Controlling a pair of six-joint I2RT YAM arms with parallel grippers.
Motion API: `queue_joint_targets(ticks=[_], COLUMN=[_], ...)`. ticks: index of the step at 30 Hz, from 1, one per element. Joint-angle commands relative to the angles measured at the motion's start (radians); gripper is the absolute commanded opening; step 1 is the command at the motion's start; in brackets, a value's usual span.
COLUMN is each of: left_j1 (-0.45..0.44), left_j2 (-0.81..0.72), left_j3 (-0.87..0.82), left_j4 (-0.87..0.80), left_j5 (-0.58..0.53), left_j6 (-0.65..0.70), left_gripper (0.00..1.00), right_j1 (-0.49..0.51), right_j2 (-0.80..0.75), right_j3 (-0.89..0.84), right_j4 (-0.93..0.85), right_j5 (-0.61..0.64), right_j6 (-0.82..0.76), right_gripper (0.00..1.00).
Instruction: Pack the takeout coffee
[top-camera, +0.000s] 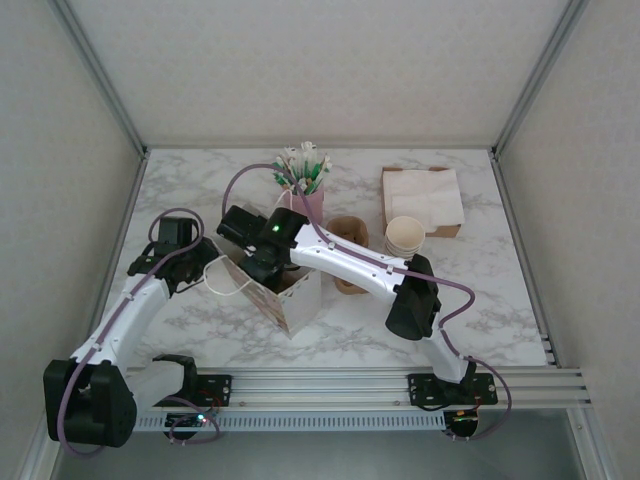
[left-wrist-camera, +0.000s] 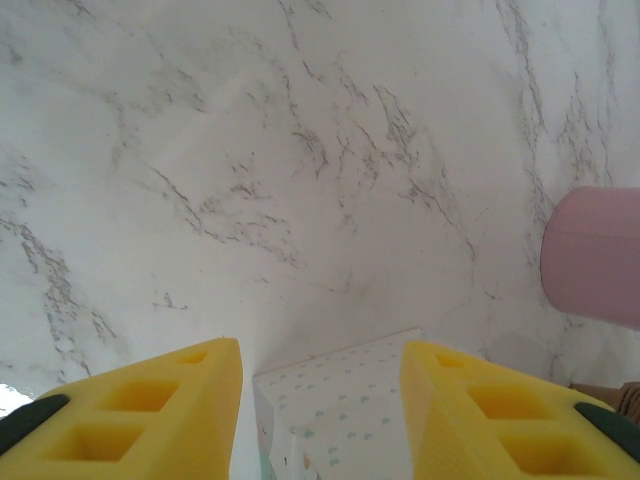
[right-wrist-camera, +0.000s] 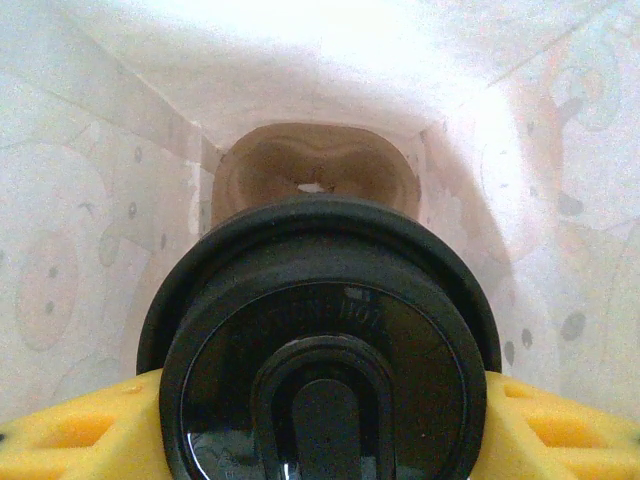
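My right gripper (top-camera: 262, 268) reaches down into the open top of the white patterned paper bag (top-camera: 300, 305). In the right wrist view it (right-wrist-camera: 320, 425) is shut on the takeout coffee (right-wrist-camera: 320, 350), whose round black lid sits between the yellow fingers (right-wrist-camera: 75, 425). Only the lid of the cup shows. The bag's pale walls surround it, and a brown moulded holder (right-wrist-camera: 315, 170) lies at the bottom. My left gripper (top-camera: 195, 262) stands at the bag's left end, open, with the bag's dotted end panel (left-wrist-camera: 345, 410) between its fingers (left-wrist-camera: 150, 410) and a small gap on the left.
Behind the bag stands a pink cup (top-camera: 305, 195) (left-wrist-camera: 595, 255) full of wrapped sticks. To its right are a brown cup carrier (top-camera: 348, 255), a stack of lidless cream cups (top-camera: 405, 237) and a box of napkins (top-camera: 422, 200). White walls close in the marble table (top-camera: 480, 300).
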Motion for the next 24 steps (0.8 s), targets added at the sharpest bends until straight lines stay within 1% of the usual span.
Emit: queue_joint_targets(ticks=[1,6,10,15,18,20,24], left_j1=[0.009,0.009,0.009,0.008,0.009,0.009,0.009], left_j2=[-0.013,-0.010,-0.014,-0.019,-0.020,-0.023,-0.027], left_j3=[0.006,0.005,0.000,0.001,0.000,0.001,-0.003], left_j4=[-0.012,-0.003,-0.007,-0.009,-0.010,-0.011,-0.011], left_j5=[-0.009,0.000,-0.001,-0.008,-0.006,-0.005,-0.007], left_j6=[0.014,0.013,0.013,0.012,0.012,0.012,0.010], left_gripper=[0.45,0.45,0.45,0.46,0.46,0.46,0.46], right_j1=[-0.004,-0.004,-0.004,-0.005,-0.005,-0.007,-0.006], right_j2=[-0.053,-0.045,-0.021,-0.016,-0.007,0.006,0.010], right_j3=[0.027,0.024,0.090,0.137,0.108,0.091,0.037], right_j4=[0.016,0.019,-0.042,-0.095,-0.084,-0.067,0.004], right_j5=[0.031,0.040,0.073,0.058,0.058,0.035,0.004], right_j6=[-0.003,-0.003,0.003,0.004,0.010,0.017,0.014], right_gripper=[0.53,0.54,0.53,0.54,0.54,0.53,0.53])
